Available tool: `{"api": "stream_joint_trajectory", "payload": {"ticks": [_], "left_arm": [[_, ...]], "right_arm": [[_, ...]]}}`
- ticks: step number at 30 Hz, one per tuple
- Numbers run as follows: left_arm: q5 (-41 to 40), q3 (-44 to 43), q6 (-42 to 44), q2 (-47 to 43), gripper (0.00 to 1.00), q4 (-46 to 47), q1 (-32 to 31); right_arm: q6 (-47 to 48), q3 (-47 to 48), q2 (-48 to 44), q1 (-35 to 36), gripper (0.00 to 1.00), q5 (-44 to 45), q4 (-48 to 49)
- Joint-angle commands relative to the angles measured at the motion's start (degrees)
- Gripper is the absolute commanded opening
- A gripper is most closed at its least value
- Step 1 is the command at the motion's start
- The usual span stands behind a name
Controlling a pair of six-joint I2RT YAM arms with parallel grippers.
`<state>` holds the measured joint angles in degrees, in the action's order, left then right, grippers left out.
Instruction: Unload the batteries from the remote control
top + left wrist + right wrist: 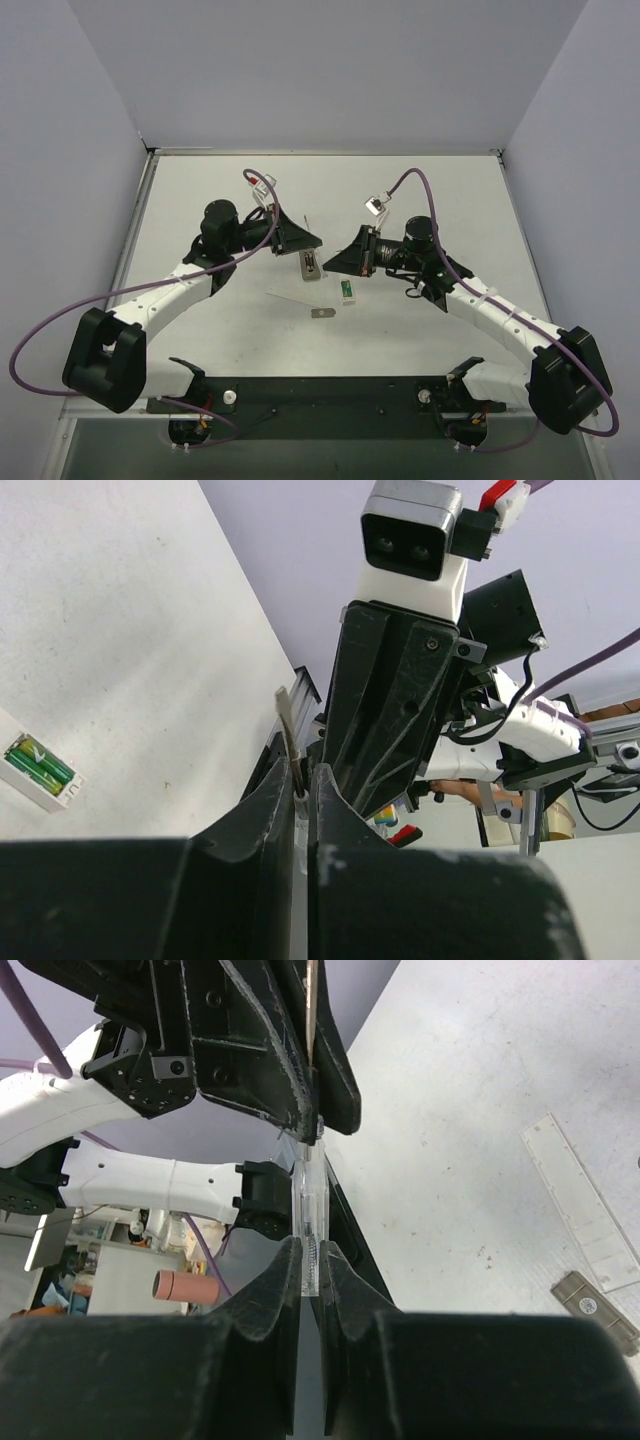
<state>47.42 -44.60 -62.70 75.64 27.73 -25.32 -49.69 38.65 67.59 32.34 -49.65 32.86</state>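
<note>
The remote control (310, 266), a tan-grey bar with a dark slot facing up, lies on the table; a screwdriver is between both gripper tips. My left gripper (312, 243) is shut on its far end. In the left wrist view (303, 770) its metal shaft shows as a thin strip (287, 720). My right gripper (335, 262) is shut on its clear handle. In the right wrist view (311, 1245) the pinched part (310, 1200) looks translucent, with a small spring inside. Two green batteries (348, 290) lie on the table in a small white holder (38, 768), apart from the remote, to its right and nearer.
A small flat grey plate (320, 312) lies just in front of the grippers and shows in the right wrist view (595, 1310). A narrow white strip (290, 298) lies left of it (580, 1195). Purple cables loop off both arms.
</note>
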Motion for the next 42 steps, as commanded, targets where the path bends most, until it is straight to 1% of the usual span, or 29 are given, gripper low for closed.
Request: {"api": "stream_joint_trajectory", "payload": {"ticks": [1,2,3,4,5,6,7,8,9,10,11,13,14,15,16,18,21,23,26,34,39,42], "left_arm": [[1.0,0.9,-3.8,-1.2,0.00,8.0,0.6],[1.0,1.2,-5.1,-1.0,0.00,8.7,0.6],[0.4,1.4,-6.0,-0.9,0.00,9.3,0.7],[0.0,2.0,-7.0,-1.2,0.00,9.5,0.8],[-0.6,2.4,-9.3,-1.4,0.00,10.5,0.9],[-1.3,2.9,-10.8,-1.5,0.00,11.3,1.0],[-2.8,3.5,-12.2,-2.1,0.00,11.8,1.2],[-3.6,4.1,-15.1,-2.4,0.00,12.1,1.4],[-4.3,4.3,-16.5,-3.0,0.00,12.3,1.6],[-5.7,4.5,-17.8,-3.5,0.00,11.8,1.8],[-6.3,4.5,-20.1,-3.8,0.00,10.0,1.9],[-7.6,4.7,-22.8,-5.1,0.00,8.8,2.0],[-8.7,5.0,-25.6,-5.4,0.00,8.7,2.0],[-9.3,5.4,-26.8,-5.9,0.00,8.8,1.9],[-9.9,5.6,-27.9,-7.0,0.00,8.8,1.9],[-11.8,6.1,-31.2,-8.2,0.00,8.3,2.0],[-13.9,7.9,-35.5,-11.0,0.00,7.1,2.0],[-14.2,9.4,-38.4,-11.6,0.00,7.1,1.9],[-13.9,10.1,-40.4,-11.9,0.00,6.7,1.9],[-13.2,11.4,-41.7,-11.7,0.00,7.0,1.8],[-12.5,13.1,-43.7,-10.4,0.00,10.9,1.8],[-11.9,13.7,-44.2,-10.2,0.00,12.2,1.8]], "right_arm": [[4.6,1.9,-1.9,0.2,0.00,0.9,-0.4],[6.3,2.6,-2.7,0.3,0.00,2.1,-4.1],[8.6,3.3,-3.3,0.4,0.02,5.5,-5.9],[13.5,4.0,-4.0,0.7,0.09,7.6,-7.6],[16.9,4.1,-6.0,1.2,0.24,10.2,-9.4],[20.2,3.9,-7.0,2.9,0.31,12.4,-9.6],[28.0,3.2,-8.2,4.3,0.37,17.5,-9.4],[31.9,2.8,-10.4,5.6,0.46,20.3,-9.0],[35.6,2.3,-11.2,8.2,0.48,23.1,-8.8],[39.9,1.8,-12.0,9.2,0.49,28.1,-7.5],[46.6,0.0,-13.2,10.0,0.50,29.5,-6.1],[54.3,-2.6,-14.3,12.0,0.50,32.1,-2.1],[58.2,-7.1,-15.3,12.7,0.50,32.6,4.5],[67.4,-9.6,-15.6,13.4,0.51,32.8,8.9],[70.8,-12.3,-15.9,14.6,0.51,33.0,17.0],[75.3,-14.7,-15.9,15.0,0.52,33.8,21.2],[76.9,-13.8,-16.3,15.9,0.50,32.9,20.3],[77.6,-14.2,-16.0,17.4,0.49,33.7,24.2],[79.6,-13.7,-14.9,18.8,0.46,35.3,27.0],[80.9,-9.9,-11.8,22.4,0.40,34.6,27.7],[81.8,-7.5,-9.8,24.1,0.37,35.0,26.6],[81.7,-7.3,-8.6,24.9,0.36,35.4,28.2]]}}
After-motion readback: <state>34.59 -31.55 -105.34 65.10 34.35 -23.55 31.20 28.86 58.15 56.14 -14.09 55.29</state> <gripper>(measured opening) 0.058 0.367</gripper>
